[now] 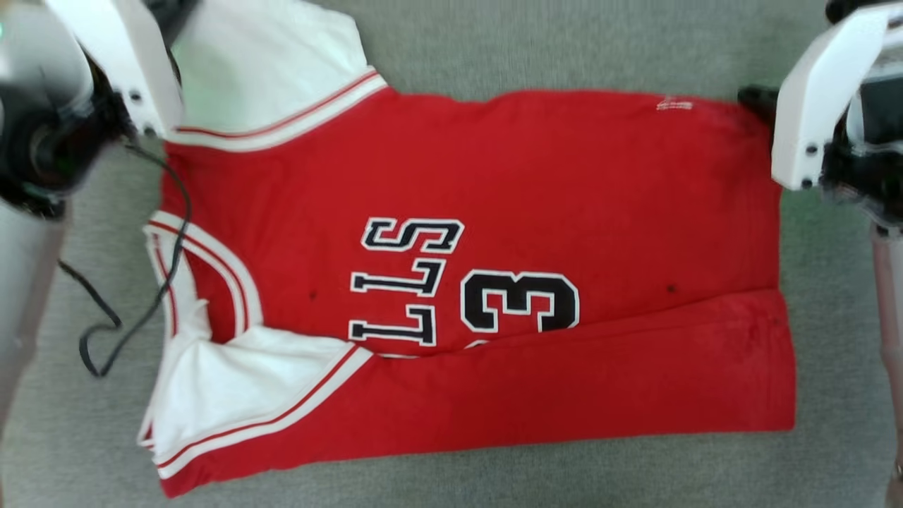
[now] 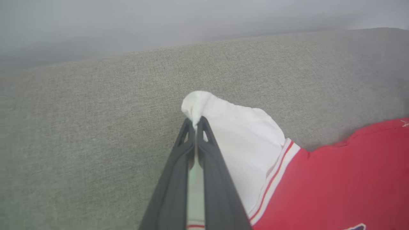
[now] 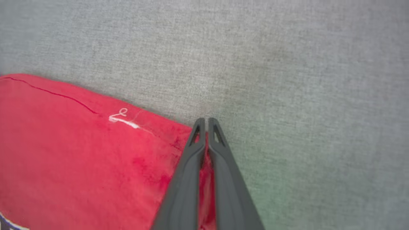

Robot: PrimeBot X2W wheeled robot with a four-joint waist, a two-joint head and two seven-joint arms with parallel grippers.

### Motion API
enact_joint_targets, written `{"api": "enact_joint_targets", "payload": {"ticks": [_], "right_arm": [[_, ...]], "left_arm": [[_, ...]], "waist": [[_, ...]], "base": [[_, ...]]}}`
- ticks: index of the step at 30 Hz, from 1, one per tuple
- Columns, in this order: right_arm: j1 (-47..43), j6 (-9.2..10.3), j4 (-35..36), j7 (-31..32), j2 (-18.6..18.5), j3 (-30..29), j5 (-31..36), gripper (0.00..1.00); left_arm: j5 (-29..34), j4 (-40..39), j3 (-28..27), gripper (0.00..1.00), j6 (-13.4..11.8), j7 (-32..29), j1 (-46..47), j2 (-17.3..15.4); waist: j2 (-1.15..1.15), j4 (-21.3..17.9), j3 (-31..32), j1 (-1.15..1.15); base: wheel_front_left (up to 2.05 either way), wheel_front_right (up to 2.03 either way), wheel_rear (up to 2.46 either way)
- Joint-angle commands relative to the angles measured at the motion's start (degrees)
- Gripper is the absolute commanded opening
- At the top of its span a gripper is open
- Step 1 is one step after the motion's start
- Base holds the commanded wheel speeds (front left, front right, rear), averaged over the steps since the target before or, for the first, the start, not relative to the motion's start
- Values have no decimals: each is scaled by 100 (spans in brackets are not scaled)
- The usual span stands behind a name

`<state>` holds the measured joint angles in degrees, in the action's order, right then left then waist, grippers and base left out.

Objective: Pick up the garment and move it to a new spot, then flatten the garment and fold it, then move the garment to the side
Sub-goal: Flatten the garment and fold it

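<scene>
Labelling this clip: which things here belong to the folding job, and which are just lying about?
Job: jersey; left gripper and right gripper, both shut on it.
Lying about: black cable; grey surface underneath.

White arm shells (image 1: 818,92) with dark screws (image 1: 811,149), a loose black cable (image 1: 188,219), slim dark-grey left tool (image 2: 195,123) and right tool (image 3: 206,123).
</scene>
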<state>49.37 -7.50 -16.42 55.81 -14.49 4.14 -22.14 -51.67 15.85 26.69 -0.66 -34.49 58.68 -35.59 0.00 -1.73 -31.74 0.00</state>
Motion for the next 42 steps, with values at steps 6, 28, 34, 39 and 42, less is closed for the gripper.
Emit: {"api": "enact_joint_targets", "payload": {"ticks": [6,28,34,39,42], "right_arm": [[-817,3,371,-100,-124,-195,-173,0],[-3677,3,534,-958,453,-1228,-466,33],[-3896,3,577,-1442,500,-1083,-621,100],[-4029,3,1071,-1823,349,-1007,-683,100],[-4041,3,1393,-1760,240,-1040,-656,100]], "left_arm": [[-319,-259,-245,0,-86,470,-1061,-38],[-1102,-1097,-341,38,-608,1500,-5094,99],[-852,-1161,-434,100,-725,2046,-5320,143],[-460,-1522,-578,100,-862,2576,-5319,14],[-187,-1786,-667,100,-1023,2926,-5312,-13]], "waist": [[0,224,915,0],[0,297,1933,0],[0,195,2134,0],[0,180,2346,0],[0,138,2498,0]], "base": [[0,0,0],[0,0,0],[0,0,0],[0,0,0],[0,0,0]]}}
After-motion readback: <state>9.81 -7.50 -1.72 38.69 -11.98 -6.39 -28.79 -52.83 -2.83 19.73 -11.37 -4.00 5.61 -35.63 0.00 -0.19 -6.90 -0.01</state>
